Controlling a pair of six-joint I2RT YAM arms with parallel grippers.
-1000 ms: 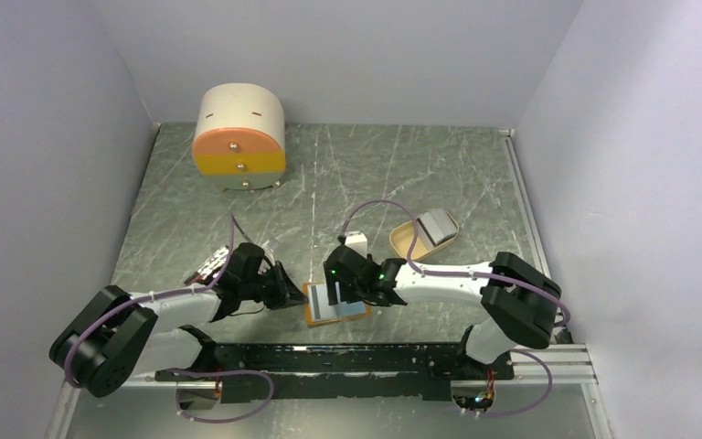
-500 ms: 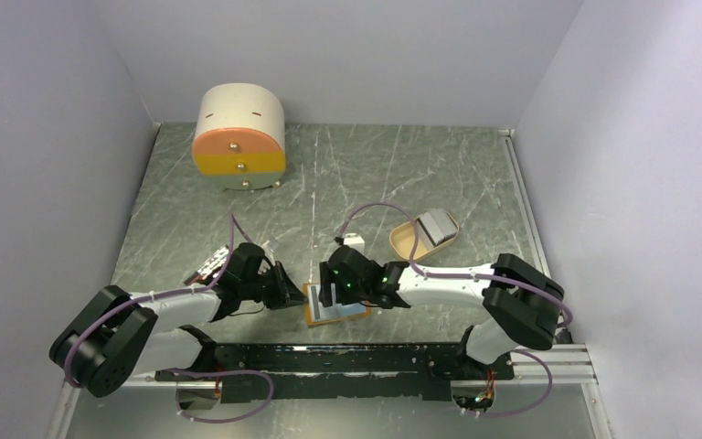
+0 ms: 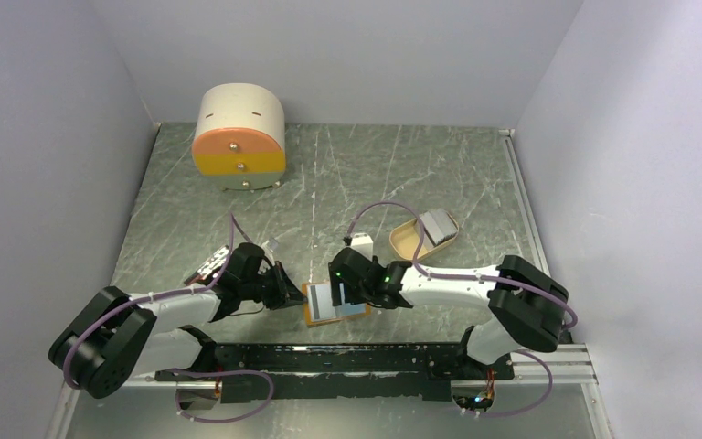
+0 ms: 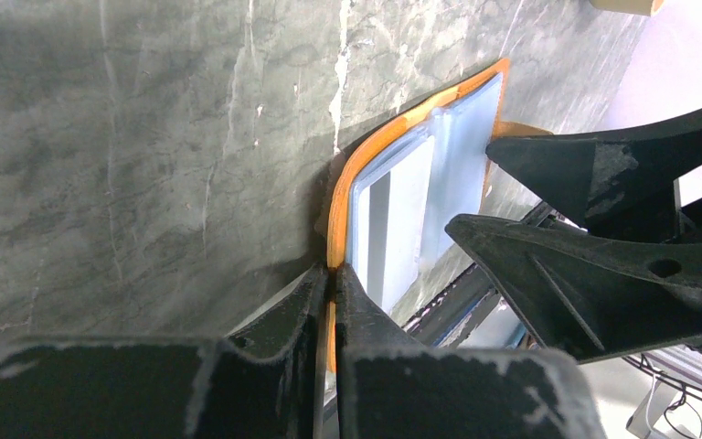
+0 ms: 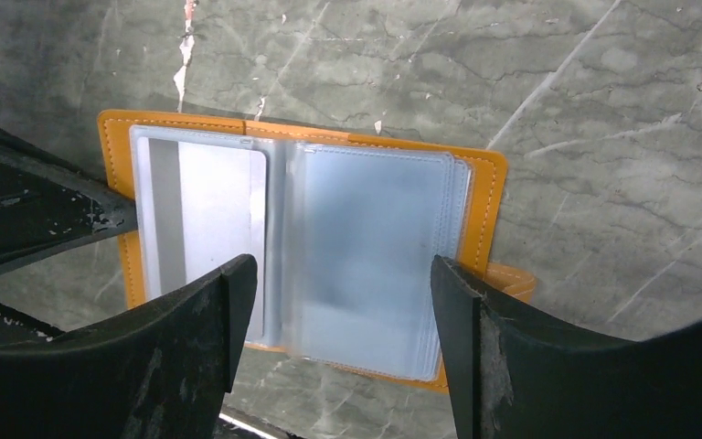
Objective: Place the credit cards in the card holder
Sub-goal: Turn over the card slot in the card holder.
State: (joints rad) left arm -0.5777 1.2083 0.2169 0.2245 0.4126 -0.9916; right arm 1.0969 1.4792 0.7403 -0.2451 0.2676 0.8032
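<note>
The orange card holder (image 3: pixel 311 313) lies open near the table's front edge, its pale blue clear sleeves (image 5: pixel 366 247) facing up. One credit card (image 5: pixel 203 215) with a grey stripe sits in the left sleeve. My left gripper (image 4: pixel 333 274) is shut on the holder's orange left edge (image 4: pixel 340 197), pinning it. My right gripper (image 5: pixel 343 283) hovers open just above the holder (image 5: pixel 480 197), its fingers astride the sleeves and nothing between them. More credit cards (image 3: pixel 437 225) lie in the tan oval tray (image 3: pixel 407 240) to the back right.
A round cream-and-orange drawer box (image 3: pixel 239 137) stands at the back left. A black rail (image 3: pixel 347 357) runs along the near edge just in front of the holder. Grey walls close in the left, right and back sides.
The right gripper shifted slightly left and then back right over the open holder. The left gripper keeps its hold on the holder's edge.
</note>
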